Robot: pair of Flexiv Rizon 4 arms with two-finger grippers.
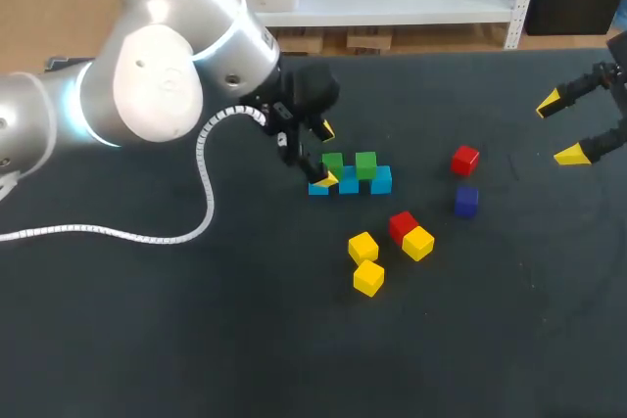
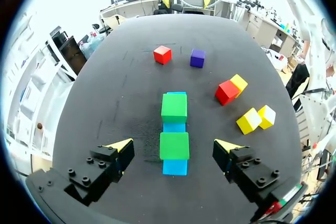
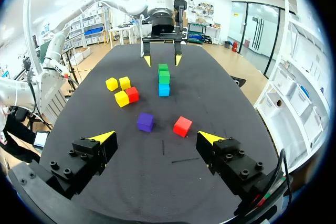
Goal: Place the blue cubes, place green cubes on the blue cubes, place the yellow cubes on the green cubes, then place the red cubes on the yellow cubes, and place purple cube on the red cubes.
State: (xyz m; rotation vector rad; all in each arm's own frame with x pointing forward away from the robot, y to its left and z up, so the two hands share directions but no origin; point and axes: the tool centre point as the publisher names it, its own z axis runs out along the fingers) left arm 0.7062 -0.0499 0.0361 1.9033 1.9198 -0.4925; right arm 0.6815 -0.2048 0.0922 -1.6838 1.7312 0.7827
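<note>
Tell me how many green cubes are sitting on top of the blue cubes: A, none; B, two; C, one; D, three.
B: the left wrist view shows a near green cube and a far green cube resting on the blue cubes, and no other green one shows in any view.

The left arm (image 1: pixel 147 75) stretches in toward the middle, the left gripper (image 1: pixel 323 156) low with fingers spread wide. The right gripper (image 1: pixel 561 128) hangs off to the side, also agape.
</note>
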